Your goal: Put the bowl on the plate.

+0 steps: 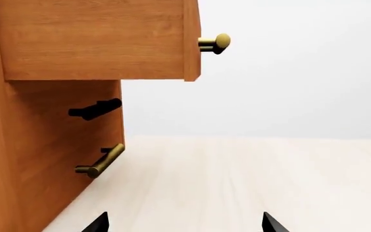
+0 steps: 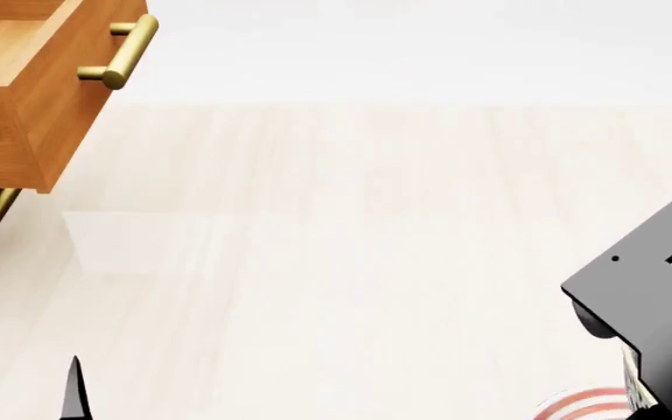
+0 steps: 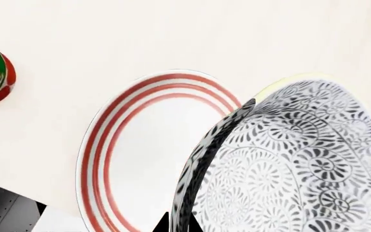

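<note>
Speckled grey-black floral bowl point(image 3: 289, 164) is hanging clenched in right gripper point(image 3: 179, 224) above red-ringed white plate point(image 3: 140, 145), for lowering; left gripper point(image 1: 184, 223) is idling, released.

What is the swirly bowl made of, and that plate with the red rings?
The bowl looks like glazed ceramic: smooth, with a printed grey-black flower pattern and a pale rim. The plate looks like glossy white ceramic too, with painted red rings. These are simulator renders, so it's only a guess.

Your right arm point(image 2: 651, 302) is a dark grey boxy housing with small screws; your claw tips point(image 1: 274, 224) are black and pointed.
</note>
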`<state>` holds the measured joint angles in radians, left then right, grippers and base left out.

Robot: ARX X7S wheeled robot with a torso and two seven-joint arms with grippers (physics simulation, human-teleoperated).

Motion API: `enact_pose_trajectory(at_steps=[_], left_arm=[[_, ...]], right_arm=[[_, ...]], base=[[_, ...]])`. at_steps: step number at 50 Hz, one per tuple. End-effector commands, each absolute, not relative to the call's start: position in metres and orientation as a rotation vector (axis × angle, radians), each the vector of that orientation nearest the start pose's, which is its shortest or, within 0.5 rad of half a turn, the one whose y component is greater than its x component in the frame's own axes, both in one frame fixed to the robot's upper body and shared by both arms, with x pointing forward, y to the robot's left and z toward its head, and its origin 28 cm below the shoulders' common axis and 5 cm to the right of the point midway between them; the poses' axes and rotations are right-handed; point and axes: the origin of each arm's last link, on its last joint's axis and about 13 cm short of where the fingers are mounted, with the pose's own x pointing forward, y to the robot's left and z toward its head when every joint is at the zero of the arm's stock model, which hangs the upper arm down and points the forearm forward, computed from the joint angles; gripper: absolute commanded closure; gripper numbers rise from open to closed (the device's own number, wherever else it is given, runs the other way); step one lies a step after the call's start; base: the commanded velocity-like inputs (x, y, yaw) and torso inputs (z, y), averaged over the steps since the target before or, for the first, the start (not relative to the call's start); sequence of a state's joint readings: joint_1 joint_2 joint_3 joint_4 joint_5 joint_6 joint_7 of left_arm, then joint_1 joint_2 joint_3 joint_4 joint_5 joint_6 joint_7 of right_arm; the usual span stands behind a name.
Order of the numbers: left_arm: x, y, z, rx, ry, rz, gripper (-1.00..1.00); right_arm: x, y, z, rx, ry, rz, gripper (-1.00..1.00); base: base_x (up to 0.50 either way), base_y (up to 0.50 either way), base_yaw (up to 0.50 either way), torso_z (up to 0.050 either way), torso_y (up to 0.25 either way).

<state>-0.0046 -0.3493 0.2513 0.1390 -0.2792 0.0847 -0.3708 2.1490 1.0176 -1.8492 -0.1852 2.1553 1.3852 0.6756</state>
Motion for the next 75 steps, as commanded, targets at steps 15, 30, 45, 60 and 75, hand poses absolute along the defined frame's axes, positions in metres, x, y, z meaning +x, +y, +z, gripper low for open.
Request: enact_pose_trajectory(at_steps=[15, 30, 45, 60, 75], left_arm=[[0.209, 0.231, 0.023, 0.016, -0.150, 0.082, -1.00], [0.210, 0.231, 0.023, 0.014, -0.150, 0.082, -1.00], [0.211, 0.232, 0.022, 0.012, -0.149, 0.086, -1.00], [0.211, 0.232, 0.021, 0.009, -0.146, 0.085, -1.00], [0.215, 0.231, 0.020, 0.010, -0.142, 0.086, -1.00]], right_arm=[[0.208, -0.198, 0.295, -0.633, 1.058, 0.230, 1.00], [0.204, -0.199, 0.287, -0.618, 1.083, 0.226, 1.00], [0.210, -0.198, 0.277, -0.615, 1.111, 0.253, 1.00], [0.210, -0.199, 0.276, -0.610, 1.138, 0.249, 1.00], [0.212, -0.199, 0.280, -0.617, 1.119, 0.242, 1.00]], base=[[0.00, 0.00, 0.00, 0.000, 0.001], [0.00, 0.00, 0.00, 0.000, 0.000], [0.00, 0.00, 0.00, 0.000, 0.001], [0.00, 0.00, 0.00, 0.000, 0.000], [0.00, 0.00, 0.00, 0.000, 0.001]])
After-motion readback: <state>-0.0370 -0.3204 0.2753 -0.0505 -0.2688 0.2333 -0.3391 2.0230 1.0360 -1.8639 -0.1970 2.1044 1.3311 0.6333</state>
